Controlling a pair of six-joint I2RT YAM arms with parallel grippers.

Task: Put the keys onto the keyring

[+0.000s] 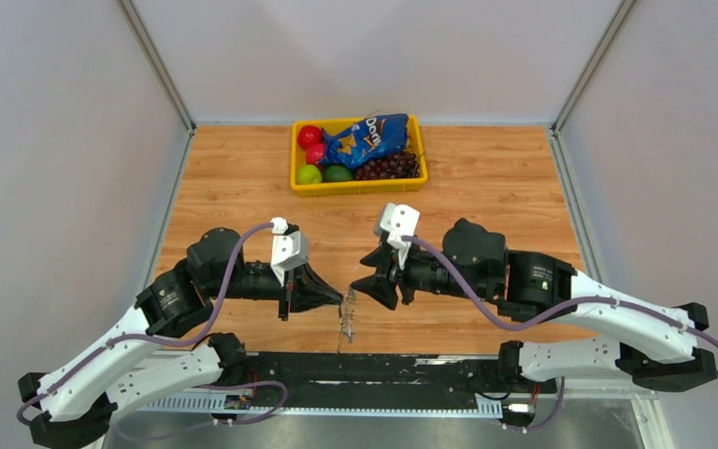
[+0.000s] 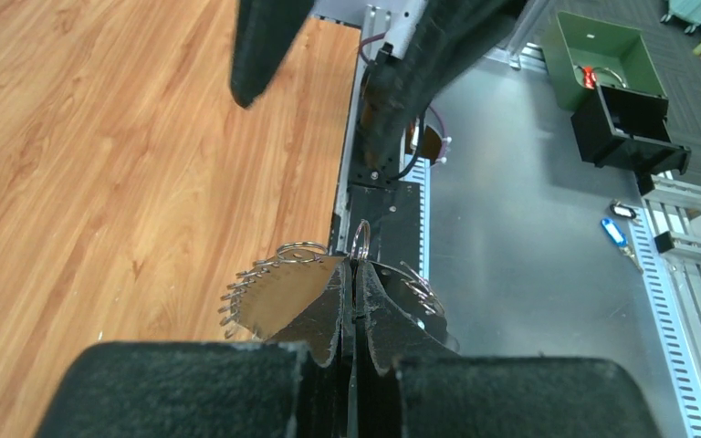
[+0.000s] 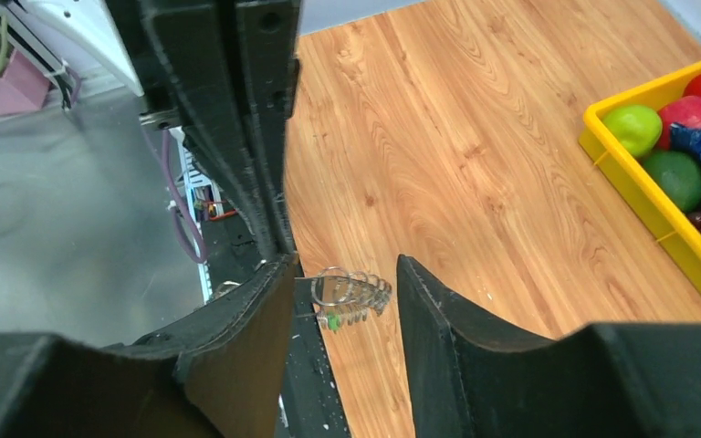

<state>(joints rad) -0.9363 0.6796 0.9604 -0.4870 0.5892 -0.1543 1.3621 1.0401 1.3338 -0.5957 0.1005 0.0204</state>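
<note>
Left gripper [image 2: 355,269] pressed shut, pinching the keyring [image 3: 351,292] above the near edge of the table [image 1: 486,187]; right gripper [image 3: 347,272] spread either side of it, not touching; recommend squaring those jaws on the free coil before closing gently.

1. Table [image 1: 486,187]: wood-grain top, smooth, satin sheen.
2. Keyring [image 2: 361,239]: thin bright metal wire, polished, shiny.
3. Left gripper [image 2: 354,269] fingers [image 2: 301,306]: black, matt, fuzzy-rough at base; tips smoother w/ slight sheen.
4. Bin [image 1: 299,173]: yellow plastic, smooth, glossy.
5. Crisp bag [image 1: 366,140]: crinkly glossy film.
6. Bench sheet [image 2: 529,237]: grey metal, dull, faintly scuffed.
</note>
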